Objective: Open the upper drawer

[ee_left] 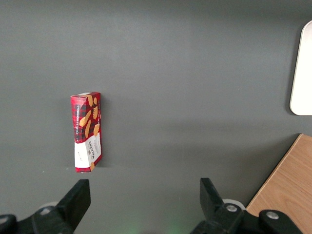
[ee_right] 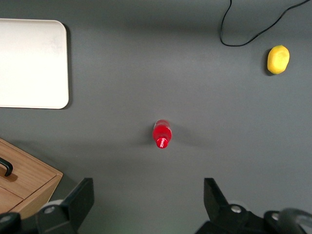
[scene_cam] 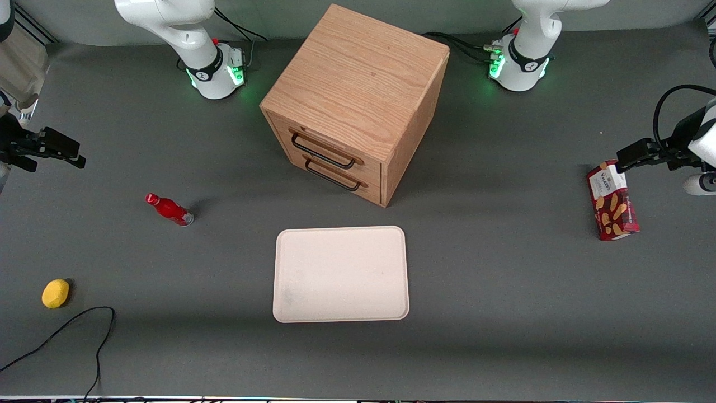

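Note:
The oak cabinet [scene_cam: 358,84] stands mid-table with its two drawers facing the front camera at an angle. The upper drawer [scene_cam: 313,141] sits flush in the cabinet front, its long black wire handle [scene_cam: 323,151] free. The matching bottom drawer [scene_cam: 341,182] is shut too. My gripper [scene_cam: 67,152] hangs at the working arm's end of the table, far sideways from the cabinet, open and holding nothing. In the right wrist view the gripper [ee_right: 148,187] looks down on the table and the red bottle, with a corner of the cabinet [ee_right: 29,178] and a bit of a black handle [ee_right: 6,166] showing.
A red bottle [scene_cam: 169,209] lies on the table between my gripper and the cabinet. A yellow lemon [scene_cam: 55,293] and a black cable [scene_cam: 72,330] lie nearer the front camera. A white tray [scene_cam: 340,274] lies in front of the cabinet. A red biscuit box [scene_cam: 612,208] lies toward the parked arm's end.

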{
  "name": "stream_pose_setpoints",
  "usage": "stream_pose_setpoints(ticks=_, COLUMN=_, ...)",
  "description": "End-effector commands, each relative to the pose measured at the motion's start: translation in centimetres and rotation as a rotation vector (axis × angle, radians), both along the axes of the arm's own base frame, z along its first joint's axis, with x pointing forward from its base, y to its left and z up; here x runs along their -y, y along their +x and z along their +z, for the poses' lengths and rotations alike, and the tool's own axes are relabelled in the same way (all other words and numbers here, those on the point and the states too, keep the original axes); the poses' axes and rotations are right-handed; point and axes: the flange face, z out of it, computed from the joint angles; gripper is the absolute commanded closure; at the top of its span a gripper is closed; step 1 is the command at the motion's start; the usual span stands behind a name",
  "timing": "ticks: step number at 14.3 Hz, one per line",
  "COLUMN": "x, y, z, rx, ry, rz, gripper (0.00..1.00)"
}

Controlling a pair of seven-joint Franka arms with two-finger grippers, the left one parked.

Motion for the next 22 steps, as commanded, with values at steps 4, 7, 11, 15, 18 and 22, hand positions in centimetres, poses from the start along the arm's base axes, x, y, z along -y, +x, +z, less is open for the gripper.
stream_pose_setpoints(ticks=4, x=-0.3, y=0.5, z=-0.1, rx=-0.012, ry=-0.013, rz=0.023, gripper=0.00)
stream_pose_setpoints(ticks=7, x=-0.9, y=1.0, z=-0.6, rx=-0.012, ry=-0.011, rz=0.033, gripper=0.00)
stream_pose_setpoints(ticks=11, x=-3.6, y=2.1, z=-1.8, rx=-0.015, ry=-0.013, rz=0.086, gripper=0.00)
stream_pose_setpoints(ticks=15, x=-10.6, y=4.1, z=-3.3, rx=0.012, ry=-0.014, rz=0.210, gripper=0.00)
stream_pose_setpoints(ticks=18, x=-15.0, y=4.6, z=-4.8, rx=-0.005, ry=-0.012, rz=0.287, gripper=0.00)
stream_pose_setpoints(ticks=22, x=-21.9, y=4.1, z=-6.1, rx=0.006, ry=-0.006, rz=0.399, gripper=0.00)
